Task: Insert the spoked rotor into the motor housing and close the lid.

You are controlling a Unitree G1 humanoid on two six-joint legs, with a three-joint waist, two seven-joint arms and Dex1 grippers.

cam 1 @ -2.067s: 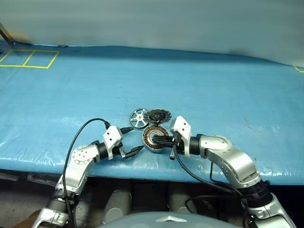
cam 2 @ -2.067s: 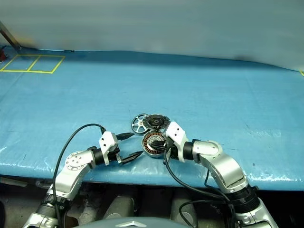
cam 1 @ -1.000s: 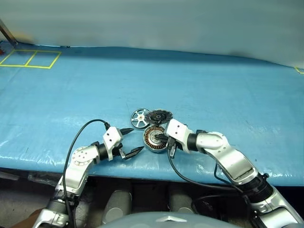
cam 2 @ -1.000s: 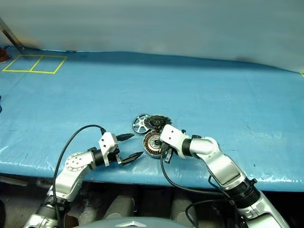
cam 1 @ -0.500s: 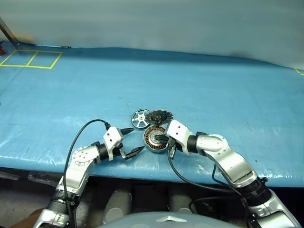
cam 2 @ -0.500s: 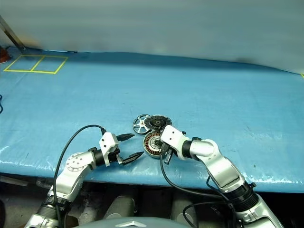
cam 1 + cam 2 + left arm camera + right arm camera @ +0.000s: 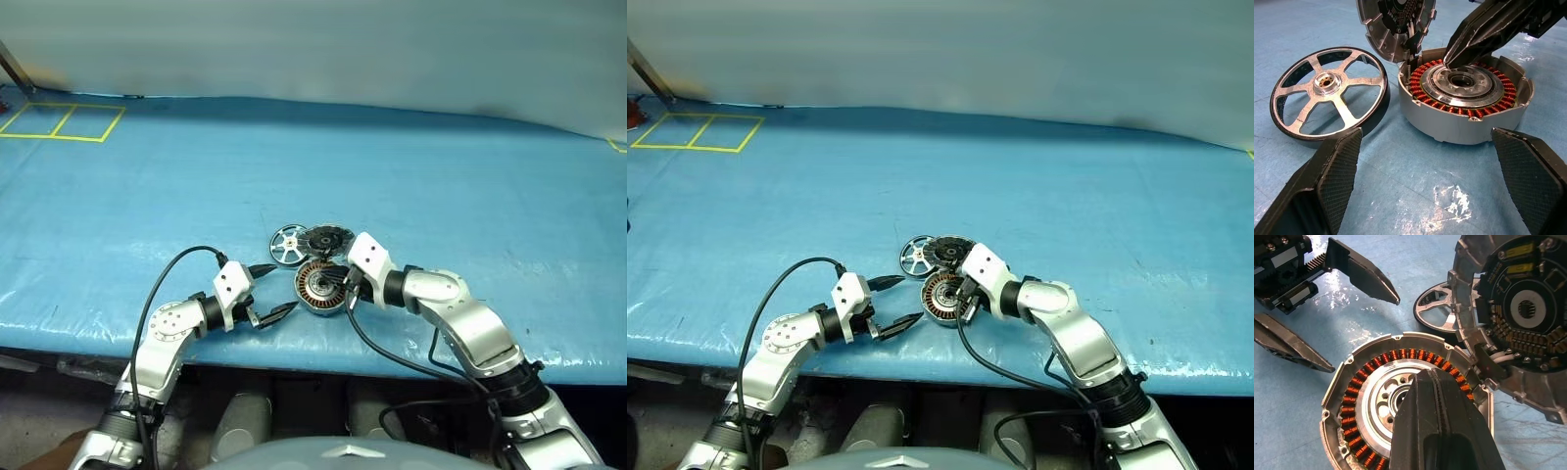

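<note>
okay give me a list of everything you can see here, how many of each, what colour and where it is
motor housing: 1, grey shell with copper-coloured coils, on the blue cover near the table's front edge, between the two grippers.
lid: 1, grey with a dark inner face, hinged at the housing's far rim, standing open.
spoked rotor: 1, silver spokes with a dark rim, lying flat on the cover just left of the housing, not inserted.
table cover: 1, blue sheet, spread over the whole table.
yellow tape squares: 2, far left corner of the table.
left gripper: 1, black fingers, open, left of the housing.
right gripper: 1, black fingers, shut, tips over the housing's centre.
</note>
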